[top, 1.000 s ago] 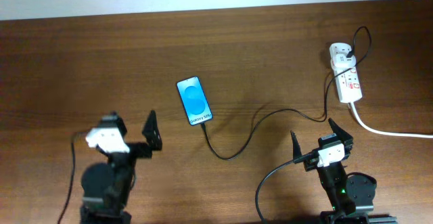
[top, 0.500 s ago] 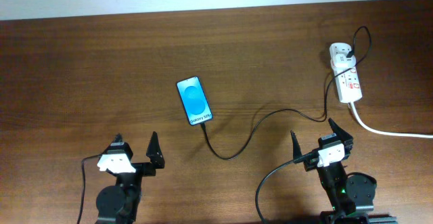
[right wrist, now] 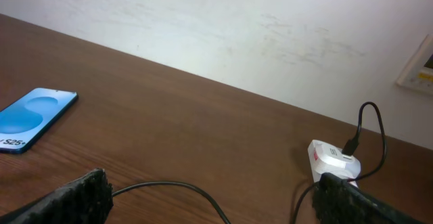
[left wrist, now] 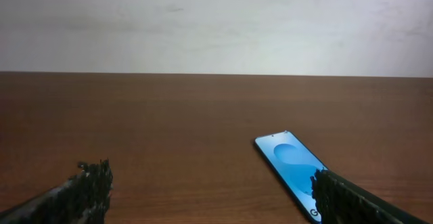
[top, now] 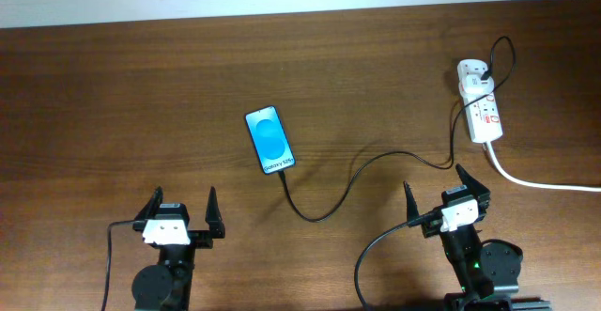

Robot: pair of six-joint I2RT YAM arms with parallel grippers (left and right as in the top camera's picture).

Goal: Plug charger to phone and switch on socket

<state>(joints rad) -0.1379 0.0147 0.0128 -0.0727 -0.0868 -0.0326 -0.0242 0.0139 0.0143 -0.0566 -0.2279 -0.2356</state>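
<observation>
a: where is the phone?
b: flat, blue screen up, on the wood-grain table. the thin black charger meets its lower short edge; whether it is seated cannot be told.
a: the grippers?
b: left gripper, below-left of the phone: spread wide, empty. right gripper, below-right of the phone: likewise.
a: the socket?
b: an elongated white strip far right of the phone, with a thick white cord.
</observation>
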